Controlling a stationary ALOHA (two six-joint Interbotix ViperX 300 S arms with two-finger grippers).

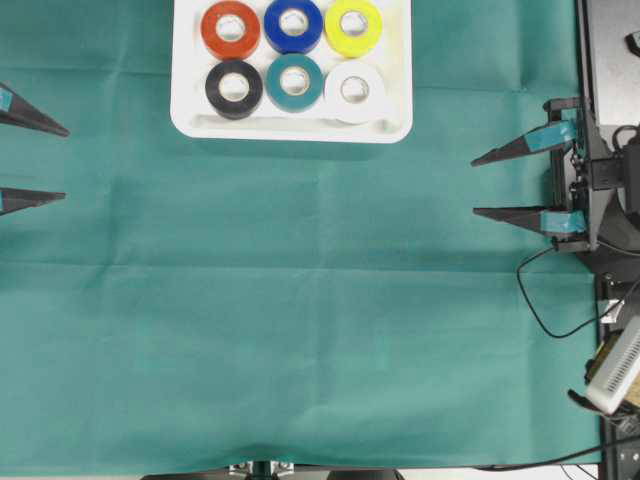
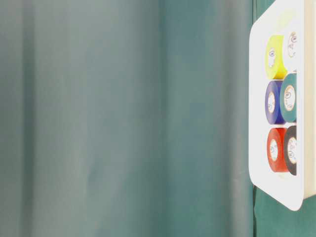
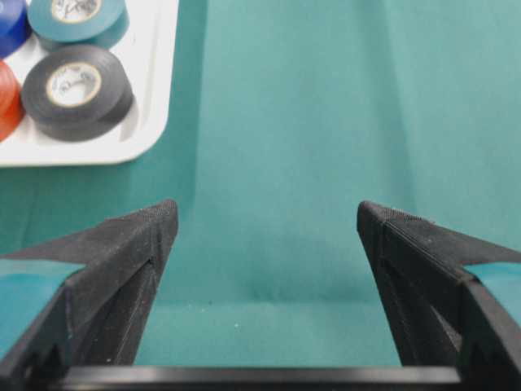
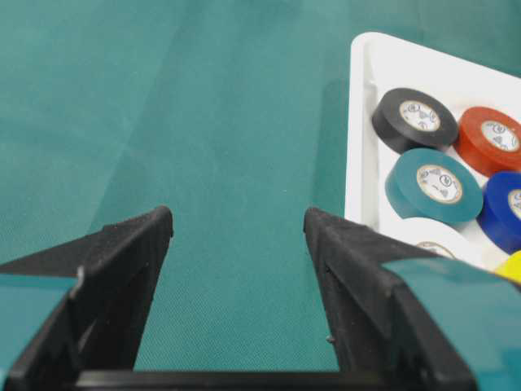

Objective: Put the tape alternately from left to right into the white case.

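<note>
Both pincers (image 1: 65, 163) (image 1: 474, 186) gape empty, well apart from the tape (image 1: 293, 58) in the white case (image 1: 190, 118).

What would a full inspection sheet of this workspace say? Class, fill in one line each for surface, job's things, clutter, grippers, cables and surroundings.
Surface: green cloth, creased, covering the table.
Job's things: white tray at the far edge; six tape rolls lie flat inside it in two rows: red roll, blue roll, yellow roll behind; black roll, teal roll, white roll in front.
Clutter: nothing seen on the cloth.
Grippers: left gripper and right gripper both open, empty, apart from the tray.
Cables: black cable looping at the right edge.
Surroundings: robot hardware on the right.
</note>
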